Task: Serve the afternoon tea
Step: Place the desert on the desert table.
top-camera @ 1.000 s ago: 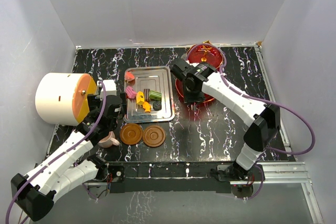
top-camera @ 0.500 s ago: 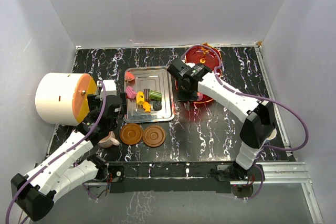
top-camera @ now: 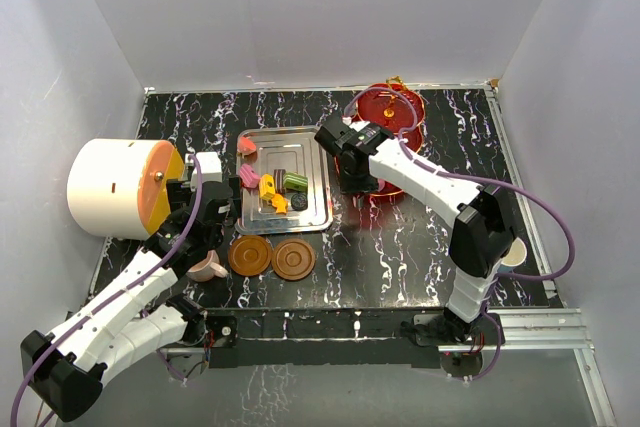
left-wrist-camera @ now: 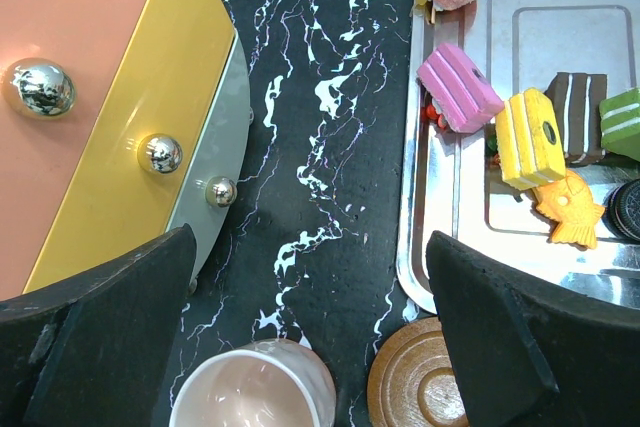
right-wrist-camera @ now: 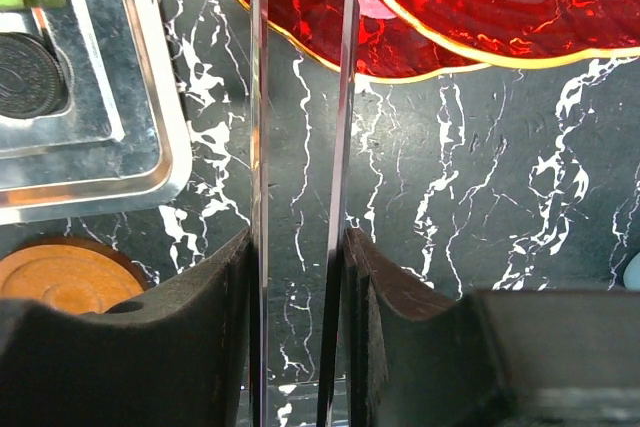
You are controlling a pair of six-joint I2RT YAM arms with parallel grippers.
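Note:
Several small colourful sweets (top-camera: 272,187) (left-wrist-camera: 527,137) lie on a steel tray. The red three-tier stand (top-camera: 388,107) (right-wrist-camera: 470,7) is at the back right, and something pink shows through its lower tier. My right gripper (top-camera: 357,187) (right-wrist-camera: 297,242) is shut on thin metal tongs (right-wrist-camera: 342,97), whose blades reach to the stand's near-left edge. My left gripper (top-camera: 205,222) (left-wrist-camera: 310,247) hangs open above the pink cup (top-camera: 208,268) (left-wrist-camera: 255,387), with nothing between its fingers. Two brown saucers (top-camera: 250,255) (top-camera: 293,260) sit in front of the tray. A pale cup (top-camera: 513,252) is partly hidden by the right arm's elbow.
The steel tray (top-camera: 318,162) (left-wrist-camera: 412,247) lies mid-table. A big white drum with an orange face (top-camera: 110,187) (left-wrist-camera: 90,97) stands at the left, close to my left gripper. White walls enclose the black marbled table (top-camera: 420,247) on three sides.
The right arm has lowered the tongs a little and moved them slightly leftward, near the stand's left edge. The left arm has not moved.

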